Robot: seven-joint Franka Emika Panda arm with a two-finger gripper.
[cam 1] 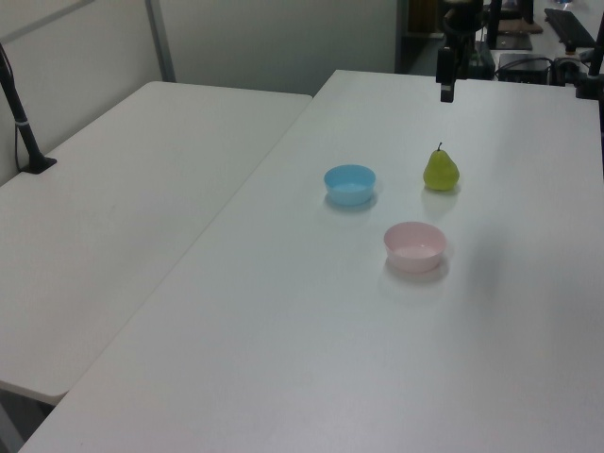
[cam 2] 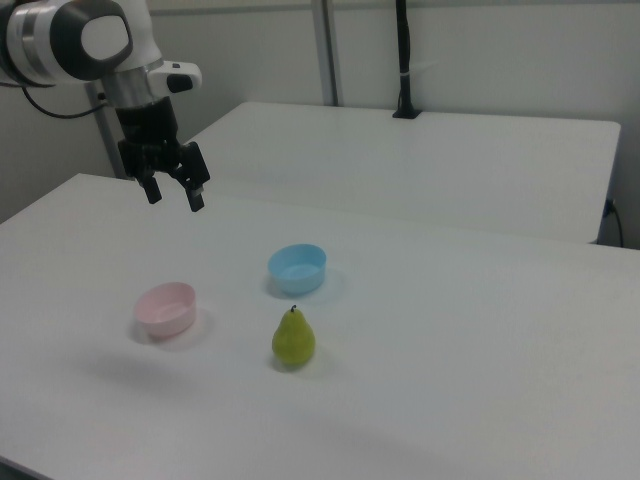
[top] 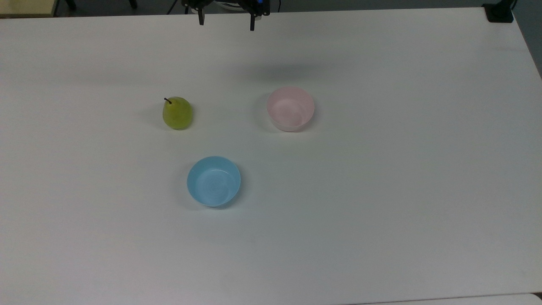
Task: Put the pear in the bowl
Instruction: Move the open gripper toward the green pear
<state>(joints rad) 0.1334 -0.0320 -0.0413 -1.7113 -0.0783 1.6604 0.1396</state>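
Note:
The yellow-green pear [top: 177, 112] stands upright on the white table, stem up, also seen in the left view [cam 1: 441, 170] and the right view [cam 2: 293, 339]. The pale pink bowl [top: 290, 108] sits empty to the pear's right in the top view [cam 1: 414, 245] [cam 2: 166, 308]. My gripper [top: 226, 21] hangs high above the table's far edge, open with nothing between its fingers [cam 2: 175, 192], well apart from both the pear and the bowl. In the left view the gripper [cam 1: 446, 87] shows at the top.
A light blue bowl [top: 214, 181] stands empty nearer the front in the top view [cam 1: 350, 184] [cam 2: 297, 268]. A second white table [cam 1: 123, 189] adjoins this one, with a black post [cam 2: 402, 60] clamped on it. A black clamp [top: 499, 12] sits at the table's far right corner.

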